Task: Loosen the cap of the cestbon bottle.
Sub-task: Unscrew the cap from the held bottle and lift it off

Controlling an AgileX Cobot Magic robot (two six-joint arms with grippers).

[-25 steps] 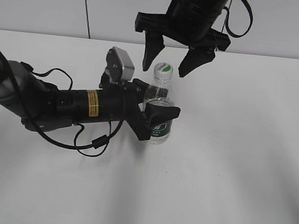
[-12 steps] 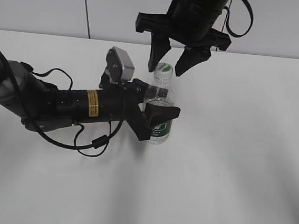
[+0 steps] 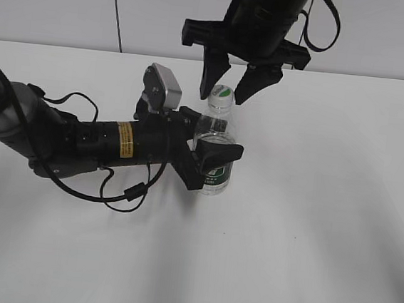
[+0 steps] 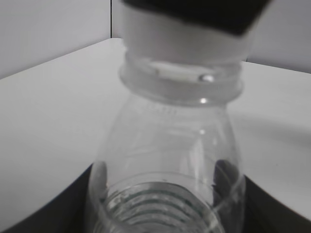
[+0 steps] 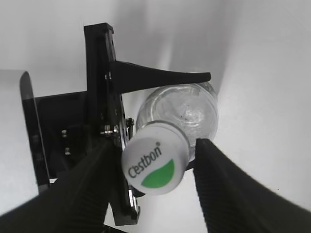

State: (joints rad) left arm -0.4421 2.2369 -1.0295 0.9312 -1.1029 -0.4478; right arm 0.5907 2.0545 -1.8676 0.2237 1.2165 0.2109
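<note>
Jaws first: left gripper (image 3: 211, 163) is held level above the table (image 3: 323, 228), arm coming in from the left, its fingers clamped around the middle of the bottle (image 3: 215, 149) just above the green label band. Bottle stands upright near table centre, clear plastic, a little water visible at the bottom in the left wrist view (bottle (image 4: 165, 160) fills that frame, blurry). Silver camera block (image 3: 162, 87) sits on the left wrist just left of the bottle neck.

Cap (image 3: 222, 93) is on the neck, white with a green leaf patch and "Cestbon" lettering (readable in the right wrist view, cap (image 5: 154, 164)).

Right gripper (image 3: 229, 90) hangs straight above, pointing down, fingers spread to either side of the cap. In the right wrist view the right gripper (image 5: 154, 167) brackets the cap closely; a sliver of gap shows on both sides, so jaws are parted, no grip on the cap.
</note>
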